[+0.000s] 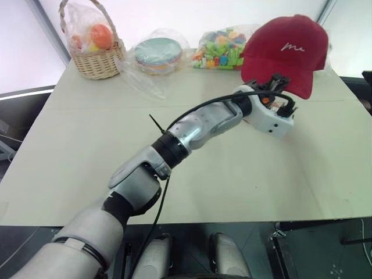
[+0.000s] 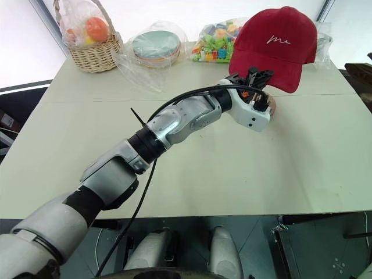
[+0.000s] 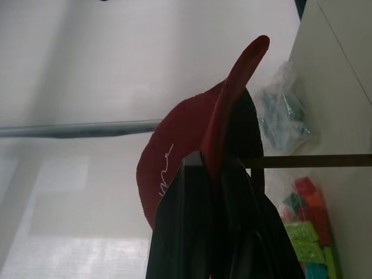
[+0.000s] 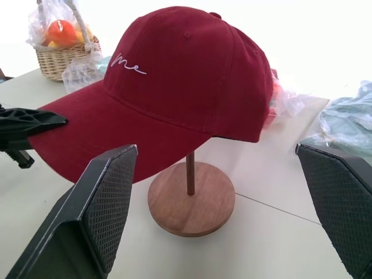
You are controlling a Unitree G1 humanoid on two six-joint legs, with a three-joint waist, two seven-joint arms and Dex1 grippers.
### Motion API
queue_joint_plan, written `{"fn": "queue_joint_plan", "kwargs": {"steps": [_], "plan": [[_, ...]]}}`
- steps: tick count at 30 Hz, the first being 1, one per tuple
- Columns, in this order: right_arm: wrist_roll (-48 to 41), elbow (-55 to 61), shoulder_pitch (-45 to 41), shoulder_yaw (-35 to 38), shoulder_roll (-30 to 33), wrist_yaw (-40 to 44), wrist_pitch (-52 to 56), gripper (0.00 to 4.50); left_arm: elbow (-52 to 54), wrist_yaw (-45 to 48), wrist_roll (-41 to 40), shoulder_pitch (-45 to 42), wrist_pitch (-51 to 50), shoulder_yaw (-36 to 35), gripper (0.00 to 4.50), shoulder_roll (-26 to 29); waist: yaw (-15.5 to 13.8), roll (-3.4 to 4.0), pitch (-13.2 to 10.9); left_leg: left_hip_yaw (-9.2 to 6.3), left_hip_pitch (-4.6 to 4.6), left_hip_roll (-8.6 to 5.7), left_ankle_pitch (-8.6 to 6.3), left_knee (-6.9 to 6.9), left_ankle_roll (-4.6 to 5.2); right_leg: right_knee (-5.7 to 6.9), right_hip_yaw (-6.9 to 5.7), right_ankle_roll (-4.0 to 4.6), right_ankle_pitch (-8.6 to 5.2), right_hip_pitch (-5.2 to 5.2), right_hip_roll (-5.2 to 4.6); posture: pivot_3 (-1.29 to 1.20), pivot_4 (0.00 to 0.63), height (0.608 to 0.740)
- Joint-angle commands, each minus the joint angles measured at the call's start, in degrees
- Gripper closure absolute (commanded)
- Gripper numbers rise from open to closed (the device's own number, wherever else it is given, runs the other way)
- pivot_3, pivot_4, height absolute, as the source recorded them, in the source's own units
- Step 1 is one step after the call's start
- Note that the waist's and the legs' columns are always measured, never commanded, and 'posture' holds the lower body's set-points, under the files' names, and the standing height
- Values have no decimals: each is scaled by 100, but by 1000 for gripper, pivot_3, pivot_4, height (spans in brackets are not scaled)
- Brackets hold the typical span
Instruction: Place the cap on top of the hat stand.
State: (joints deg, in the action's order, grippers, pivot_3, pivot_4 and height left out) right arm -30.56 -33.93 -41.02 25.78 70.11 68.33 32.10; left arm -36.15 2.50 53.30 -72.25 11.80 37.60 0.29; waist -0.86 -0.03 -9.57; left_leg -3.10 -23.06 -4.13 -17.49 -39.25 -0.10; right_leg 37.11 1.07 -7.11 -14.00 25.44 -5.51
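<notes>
Right wrist view: dark red cap (image 4: 186,81) sitting over the hat stand (image 4: 191,197), crown above the thin rod, round wooden base resting on the table (image 4: 279,244) directly beneath. White script facing the near side of the table. Brim jutting out from the hat stand toward the near side, with the left gripper (image 4: 23,131) at its edge. Right gripper (image 4: 224,215) hanging just short of the hat stand, jaws standing wide apart, one black finger (image 4: 107,197) on each side of the base, touching nothing.

Left wrist view: left gripper jaws pressed together on the cap's brim, red fabric pinched between the two black fingers (image 3: 180,232).

Left eye view: left gripper (image 1: 278,86) reaching across the table to the near edge of the brim, just in front of the hat stand. Stand itself mostly hidden under the cap and behind the gripper.

Far side of the table from the hat stand: bag of coloured blocks (image 1: 221,49) just beside the cap, then bagged stack of plates (image 1: 157,55), then the basket of fruit, furthest from the hat stand.

Whether the cap is bearing fully on the top disc: not discernible.
</notes>
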Motion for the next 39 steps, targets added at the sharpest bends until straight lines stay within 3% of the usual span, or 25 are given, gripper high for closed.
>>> {"fn": "queue_joint_plan", "kwargs": {"steps": [1,12,15,20,22,27,31,36,39], "plan": [[-33,2,-76,202,173,25,-120,0,-29,-87,36,-160,35,67,4442,-105,1,0,0,0,0,0,0,0,0,0,0,0,0,0,0,0,150,740],[-121,405,-91,169,71,-215,123,0,-150,-84,-28,-161,71,86,4442,-114,2,0,0,0,0,0,0,0,0,1,1,0,0,0,-1,0,150,740],[-149,521,-80,186,60,-267,207,0,-154,-77,-48,-158,67,79,3448,-129,1,0,0,0,0,0,0,0,0,1,1,0,0,0,-1,0,150,740],[-193,674,-62,202,49,-355,327,0,-149,-61,-73,-144,86,77,832,-140,0,0,0,-1,0,0,0,0,0,1,1,0,0,0,-1,0,150,740],[-218,731,-52,204,38,-396,367,0,-125,-49,-86,-132,98,71,74,-133,0,0,0,0,0,0,0,0,0,1,1,0,0,0,-2,0,150,740],[-255,827,-15,220,3,-460,422,0,85,203,-176,-25,67,15,74,-83,1,0,0,0,0,0,0,0,0,1,0,0,0,0,-2,0,150,740],[-266,841,-29,186,-21,-495,422,0,705,1096,-585,306,73,-77,74,61,6,2,1,-1,1,1,0,0,-1,2,1,0,0,0,-1,0,150,740],[-227,751,-77,134,-37,-499,349,0,2014,2837,-1661,789,32,-362,74,472,12,4,2,-1,1,1,1,0,-2,2,1,0,0,1,-2,0,150,740],[-208,719,-84,121,-66,-501,308,0,2566,3844,-2701,882,-70,-651,74,691,4,5,3,-1,1,1,1,-2,-2,2,2,0,0,1,-3,0,150,740]]}}
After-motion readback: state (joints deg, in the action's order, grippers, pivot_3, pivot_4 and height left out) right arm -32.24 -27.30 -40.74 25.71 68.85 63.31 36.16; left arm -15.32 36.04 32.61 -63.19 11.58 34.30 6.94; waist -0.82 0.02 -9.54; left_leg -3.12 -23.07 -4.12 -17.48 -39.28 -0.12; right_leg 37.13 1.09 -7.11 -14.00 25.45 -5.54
